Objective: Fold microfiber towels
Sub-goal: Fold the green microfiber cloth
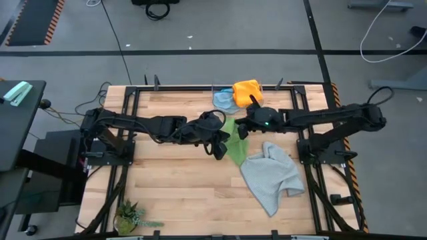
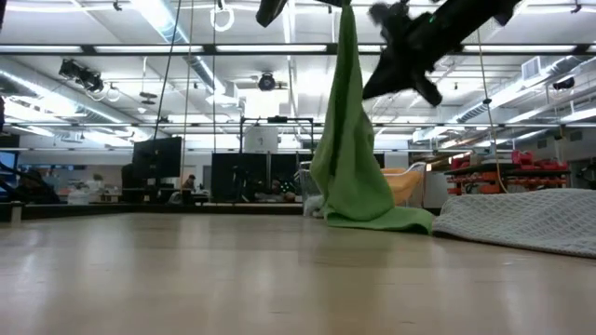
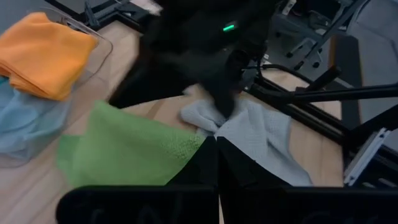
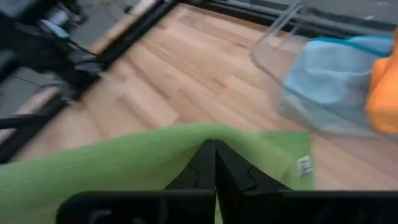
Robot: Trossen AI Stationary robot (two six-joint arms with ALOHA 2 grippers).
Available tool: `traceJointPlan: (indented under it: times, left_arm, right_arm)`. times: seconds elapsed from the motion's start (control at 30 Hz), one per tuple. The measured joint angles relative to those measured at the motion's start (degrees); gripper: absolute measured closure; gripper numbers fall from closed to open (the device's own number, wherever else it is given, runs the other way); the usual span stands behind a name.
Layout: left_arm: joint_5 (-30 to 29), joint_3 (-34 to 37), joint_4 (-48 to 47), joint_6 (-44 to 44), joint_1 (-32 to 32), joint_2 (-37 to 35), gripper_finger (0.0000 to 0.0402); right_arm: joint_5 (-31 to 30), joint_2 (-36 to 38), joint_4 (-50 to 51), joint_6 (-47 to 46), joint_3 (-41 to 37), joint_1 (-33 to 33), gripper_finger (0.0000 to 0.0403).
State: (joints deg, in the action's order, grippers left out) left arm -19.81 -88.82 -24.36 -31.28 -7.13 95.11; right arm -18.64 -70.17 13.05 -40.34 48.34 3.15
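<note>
The green towel [image 1: 233, 141] is held up above the middle of the bench [image 1: 180, 193], pinched along its top edge by the left gripper. The left gripper [image 1: 222, 134] is seen clenched on one part of that edge, and the right gripper [image 1: 241, 127] is lower down beside the hanging cloth, its fingers [image 4: 214, 163] pressed together with nothing between them. In the low view the towel is shown hanging in a long drape, with its lower end resting in a small heap on the wood. The grey towel [image 1: 270, 175] is spread, rumpled, toward the right edge of the bench, near the foot of the green one; whether the two cloths touch cannot be told for certain. At the far edge, a clear tray [image 4: 280, 46] is seen holding the light blue towel [image 1: 223, 99] and the orange towel [image 1: 246, 91], the orange one lying folded, seemingly partly over the blue one.
</note>
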Motion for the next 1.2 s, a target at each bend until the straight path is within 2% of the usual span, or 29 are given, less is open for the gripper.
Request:
traceJointPlan:
  times: [0.1,0.2,0.33,0.43,0.67,0.9,1.03,1.2]
  left_arm:
    - [-0.03,0.0,0.12,1.54,1.09,0.0,0.0401]
    - [-0.04,0.0,0.24,2.5,1.91,0.0,0.0401]
    - [0.42,0.0,0.37,4.44,2.76,-0.02,0.0401]
    - [0.55,0.0,0.66,5.4,2.96,-0.04,0.0401]
    - [0.59,0.0,2.21,6.87,2.94,-0.09,0.0401]
    - [0.61,0.0,3.49,6.2,3.24,-0.09,0.0401]
    - [0.61,-0.84,3.73,6.05,3.44,-0.09,0.0401]
    - [0.61,-2.85,3.67,6.44,3.46,-0.09,0.0401]
  right_arm:
    - [-2.34,3.4,1.1,-5.17,0.02,-5.56,0.04]
    - [-6.63,3.8,1.01,-10.75,0.02,-13.54,0.0399]
    - [-12.46,0.72,1.05,-18.64,0.02,-21.5,0.0397]
    - [-13.68,-2.89,0.93,-23.06,0.02,-23.78,0.0383]
    - [-13.94,-9.0,-4.23,-24.05,0.0,-21.66,0.0294]
    - [-13.96,-9.63,-3.71,-26.07,0.0,-19.45,0.0199]
    - [-13.96,-9.84,-2.15,-29.96,0.0,-17.62,0.018]
    - [-13.95,-10.75,-0.8,-30.6,0.0,-15.66,0.0186]
